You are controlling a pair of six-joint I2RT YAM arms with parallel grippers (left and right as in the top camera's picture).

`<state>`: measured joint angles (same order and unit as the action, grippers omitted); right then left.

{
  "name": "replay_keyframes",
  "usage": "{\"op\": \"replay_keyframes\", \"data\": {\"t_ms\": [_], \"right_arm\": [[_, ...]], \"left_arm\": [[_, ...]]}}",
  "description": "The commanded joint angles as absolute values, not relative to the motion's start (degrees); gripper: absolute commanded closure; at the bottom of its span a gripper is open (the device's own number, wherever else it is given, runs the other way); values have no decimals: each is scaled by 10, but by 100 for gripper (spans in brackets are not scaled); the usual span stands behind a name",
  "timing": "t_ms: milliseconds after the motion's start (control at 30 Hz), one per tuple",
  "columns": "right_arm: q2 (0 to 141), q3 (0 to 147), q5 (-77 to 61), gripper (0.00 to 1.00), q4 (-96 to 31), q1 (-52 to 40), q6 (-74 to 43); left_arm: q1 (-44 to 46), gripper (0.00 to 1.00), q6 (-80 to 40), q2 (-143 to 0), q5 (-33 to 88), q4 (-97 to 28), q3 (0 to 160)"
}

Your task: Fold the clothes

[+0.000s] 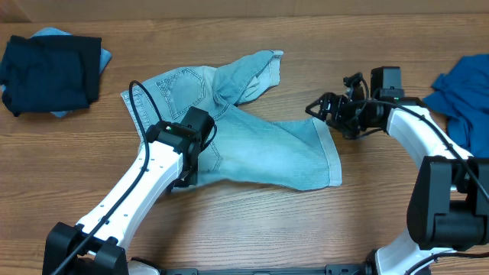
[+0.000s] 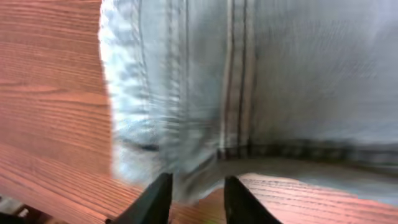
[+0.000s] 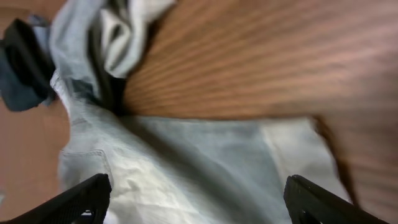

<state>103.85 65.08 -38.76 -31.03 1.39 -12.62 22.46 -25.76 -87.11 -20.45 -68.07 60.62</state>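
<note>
The denim shorts (image 1: 267,145) are spread centre-frame, long axis running upper left to lower right. The right hand (image 1: 317,108), jaws wide apart, is positioned beside the right hem. At the lower-left edge, the left hand's grip cannot be determined.

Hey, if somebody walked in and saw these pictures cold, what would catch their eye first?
The pale denim shorts lie rumpled across the middle of the wooden table. The left gripper sits at their near-left edge, and the right gripper hangs wide open by their right side. A dark navy garment lies in the far-left corner, a bright blue one at the right edge.
</note>
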Motion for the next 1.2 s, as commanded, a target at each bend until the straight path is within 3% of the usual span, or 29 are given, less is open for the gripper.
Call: {"op": "replay_keyframes", "data": {"t_ms": [0,100,233,400,467,633,967,1167], "right_arm": [[1029,649,-397,10,-299,-17,-123],[1029,649,-357,11,-297,-35,-156],[1029,649,-363,12,-226,-51,-157],[1029,649,-361,20,-122,-56,-186],[1030,649,-361,27,-80,-56,-201],[1050,657,-405,22,-21,-56,-213],[1191,825,-451,16,-58,-57,-213],[1266,1006,-375,13,-171,-69,-300]], "left_arm": [[220,83,-273,-864,-220,-676,613],[220,87,-274,-864,-220,-677,613],[220,85,-279,-864,-205,-660,614],[221,81,-237,-865,-95,-585,613],[222,80,-231,-865,-56,-556,613],[222,83,-212,-865,-12,-526,613],[222,82,-192,-830,13,-524,651],[222,69,-173,-777,13,-526,752]]}}
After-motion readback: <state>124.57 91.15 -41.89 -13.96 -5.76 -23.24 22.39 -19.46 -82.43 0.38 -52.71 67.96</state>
